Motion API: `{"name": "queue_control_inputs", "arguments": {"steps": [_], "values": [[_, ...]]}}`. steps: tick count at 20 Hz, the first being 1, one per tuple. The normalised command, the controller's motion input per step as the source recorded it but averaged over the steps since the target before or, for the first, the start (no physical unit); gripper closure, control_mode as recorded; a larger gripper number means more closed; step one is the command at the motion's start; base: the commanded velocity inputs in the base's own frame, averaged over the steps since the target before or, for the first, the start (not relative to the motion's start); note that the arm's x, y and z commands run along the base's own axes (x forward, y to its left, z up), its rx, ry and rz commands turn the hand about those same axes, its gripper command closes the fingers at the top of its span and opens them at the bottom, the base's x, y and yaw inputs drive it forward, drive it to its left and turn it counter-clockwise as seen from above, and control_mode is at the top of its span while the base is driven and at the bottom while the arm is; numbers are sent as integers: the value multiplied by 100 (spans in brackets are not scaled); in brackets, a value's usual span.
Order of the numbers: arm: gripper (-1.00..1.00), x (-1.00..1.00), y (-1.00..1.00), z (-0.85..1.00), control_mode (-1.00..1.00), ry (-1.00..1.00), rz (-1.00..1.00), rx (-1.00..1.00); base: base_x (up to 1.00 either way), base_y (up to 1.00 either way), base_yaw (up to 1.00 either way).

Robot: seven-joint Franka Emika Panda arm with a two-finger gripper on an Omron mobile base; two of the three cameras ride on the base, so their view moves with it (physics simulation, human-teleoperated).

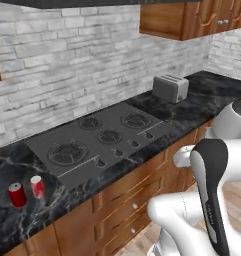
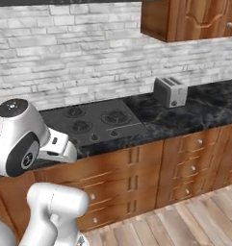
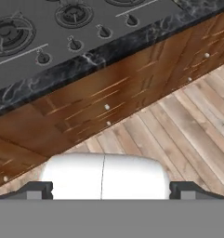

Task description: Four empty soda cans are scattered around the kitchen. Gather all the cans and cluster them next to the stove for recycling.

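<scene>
Cans: two red soda cans (image 1: 17, 194) (image 1: 37, 186) stand upright on the black marble counter (image 1: 22, 220) in the left base view, just beside each other but apart, just left of the stove, off to the gripper's left
Stove: the flat black cooktop (image 1: 99, 140) with round burner grates is set into the counter; in the hand view it lies ahead of and above the finger tips, its row of knobs along the front edge (image 3: 71, 44)
Counter: black veined marble runs on both sides of the stove (image 2: 96, 122) and on along the brick wall (image 2: 79, 53)
Toaster: a silver toaster (image 1: 170, 88) stands on the counter to the right of the stove, near the wall; in the right base view it sits (image 2: 170, 92) well apart from the burners
Cabinets: brown wood drawers (image 3: 108, 100) lie below the counter, straight ahead of the gripper in the hand view; an upper wood cabinet (image 2: 189, 19) hangs above the toaster
Floor: wood planks (image 3: 187, 125) lie under the gripper, right of the drawers in the hand view
Gripper: the gripper (image 3: 111, 189) is released, its two dark finger tips (image 3: 36, 189) set wide apart at the bottom of the hand view, holding nothing and touching nothing; it points at the drawer fronts below the stove, well apart from the cans
</scene>
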Motion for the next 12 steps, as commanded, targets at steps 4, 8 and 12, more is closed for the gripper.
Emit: {"name": "queue_control_inputs", "arguments": {"steps": [4,8,12], "values": [[-100,0,0,0,100,0,0,0,0,-46,-55],[-100,0,0,0,100,0,0,0,0,-39,-46],[-100,0,0,0,100,0,0,0,-1,-33,-43]]}}
